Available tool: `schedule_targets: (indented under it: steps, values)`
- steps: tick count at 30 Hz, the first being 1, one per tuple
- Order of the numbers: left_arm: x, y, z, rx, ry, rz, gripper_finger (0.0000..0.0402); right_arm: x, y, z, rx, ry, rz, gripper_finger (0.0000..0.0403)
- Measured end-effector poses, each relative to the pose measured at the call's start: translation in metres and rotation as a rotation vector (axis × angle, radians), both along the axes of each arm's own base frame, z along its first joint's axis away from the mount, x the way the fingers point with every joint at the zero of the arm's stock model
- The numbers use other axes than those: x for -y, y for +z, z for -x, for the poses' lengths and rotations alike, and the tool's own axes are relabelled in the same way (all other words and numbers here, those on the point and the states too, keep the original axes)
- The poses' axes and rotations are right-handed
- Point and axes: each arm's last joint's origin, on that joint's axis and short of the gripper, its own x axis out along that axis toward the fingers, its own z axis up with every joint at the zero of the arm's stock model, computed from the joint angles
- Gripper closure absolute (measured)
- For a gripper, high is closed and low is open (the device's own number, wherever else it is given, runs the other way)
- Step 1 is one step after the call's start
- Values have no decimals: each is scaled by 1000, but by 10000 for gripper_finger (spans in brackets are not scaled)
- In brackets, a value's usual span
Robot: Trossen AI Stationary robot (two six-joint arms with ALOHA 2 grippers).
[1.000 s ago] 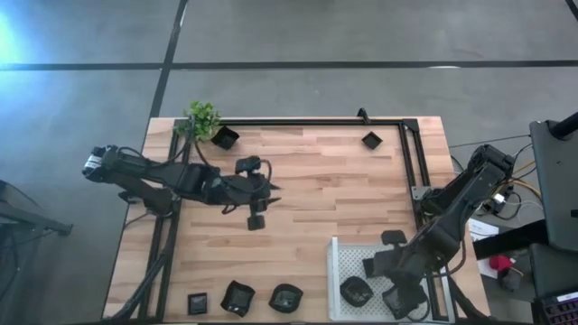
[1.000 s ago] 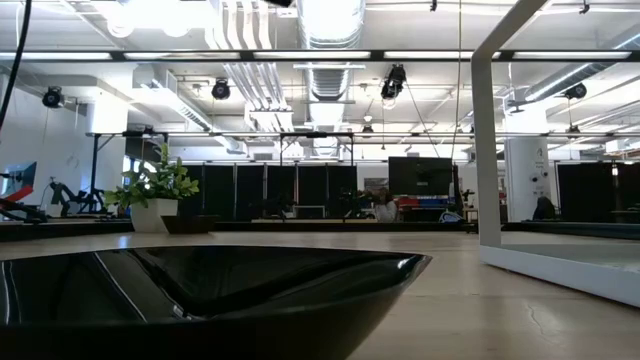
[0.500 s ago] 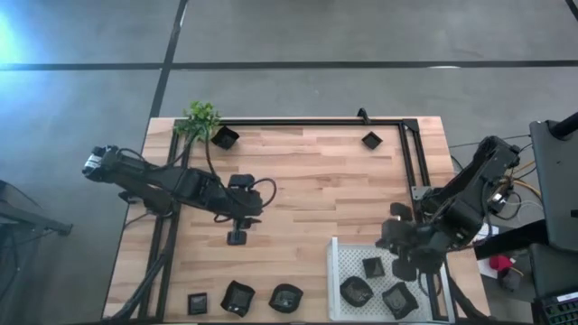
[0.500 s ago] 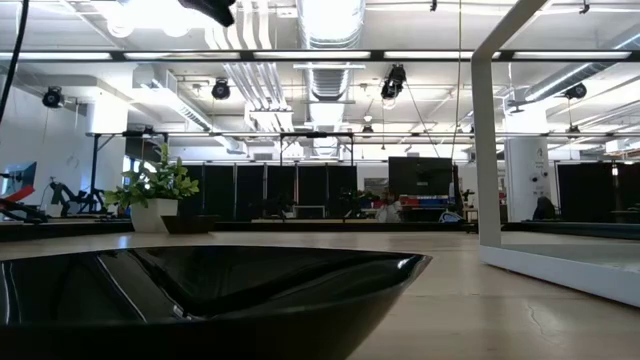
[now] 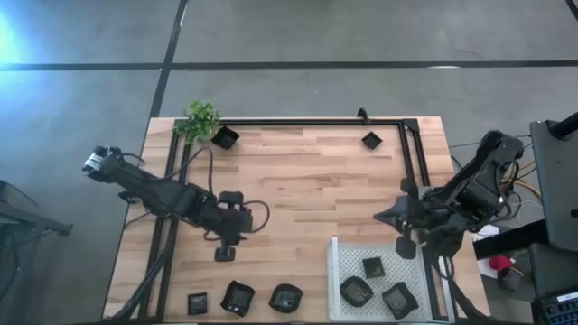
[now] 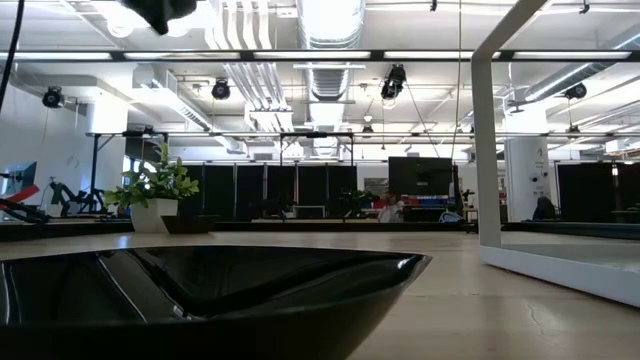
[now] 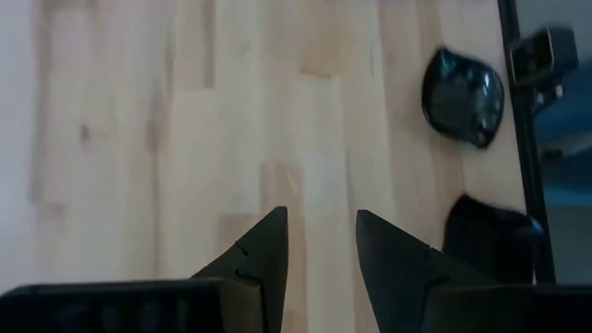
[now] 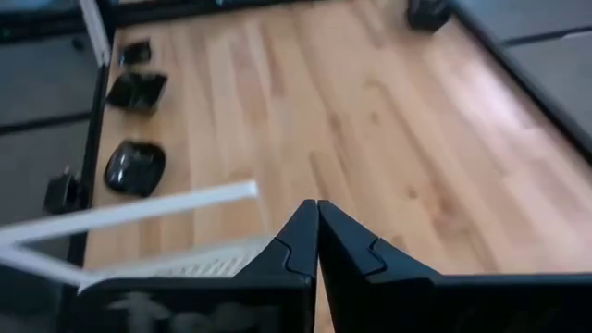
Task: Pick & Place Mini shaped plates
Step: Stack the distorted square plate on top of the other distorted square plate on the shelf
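Overhead, right end effector (image 5: 383,218) clenched, empty; left end effector (image 5: 222,255) parted above table (image 5: 316,181).

Mini shaped plates (image 5: 372,268) — black, scattered — three in tray

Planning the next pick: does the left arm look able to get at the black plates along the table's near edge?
Probably yes: the left gripper, jaws open, hangs over bare wood near those black plates, nothing between.

grey floor (image 5: 361,36), ceiling ducts (image 6: 330,20), strip lights (image 6: 300,55)
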Motion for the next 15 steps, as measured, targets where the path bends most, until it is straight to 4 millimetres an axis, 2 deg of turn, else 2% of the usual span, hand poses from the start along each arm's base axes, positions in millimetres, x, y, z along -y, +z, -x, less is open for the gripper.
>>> schedule_targets:
  steps: [7,15]
  values:
    - [26,-29,4,28,-68,65,280,12,10,9,71,-34,-9,394]
    - [47,-66,10,67,-143,186,280,15,11,11,92,-49,2,394]
